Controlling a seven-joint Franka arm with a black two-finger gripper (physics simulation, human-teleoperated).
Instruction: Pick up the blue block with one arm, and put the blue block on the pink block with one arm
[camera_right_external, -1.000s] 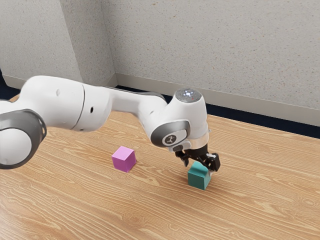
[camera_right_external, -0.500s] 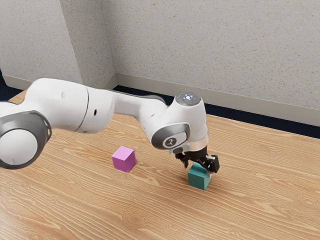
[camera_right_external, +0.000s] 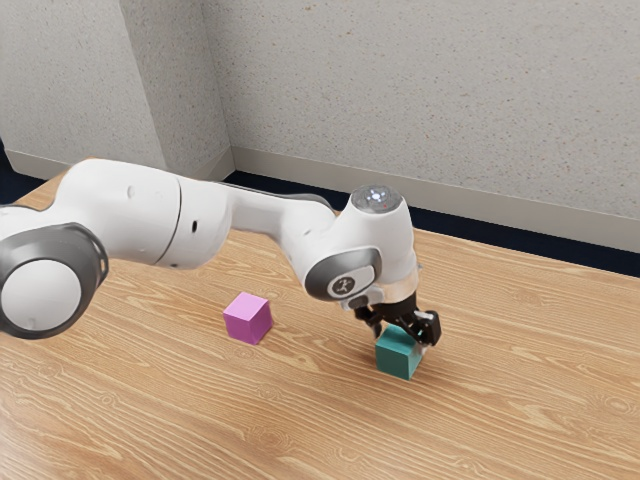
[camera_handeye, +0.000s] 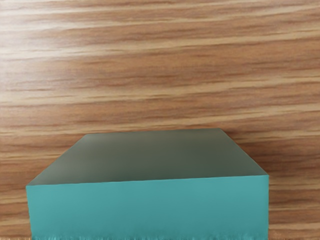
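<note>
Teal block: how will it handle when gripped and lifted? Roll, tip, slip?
The teal block has flat faces and sharp edges, so likely no rolling. Sits squat on the table, probably hard to tip. Smooth matte sides may slip slightly.

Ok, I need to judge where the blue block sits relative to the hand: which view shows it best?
The exterior view: the blue block sits on the table, with the gripper right at its top. The wrist view gives the block's top face and one side close up.
</note>
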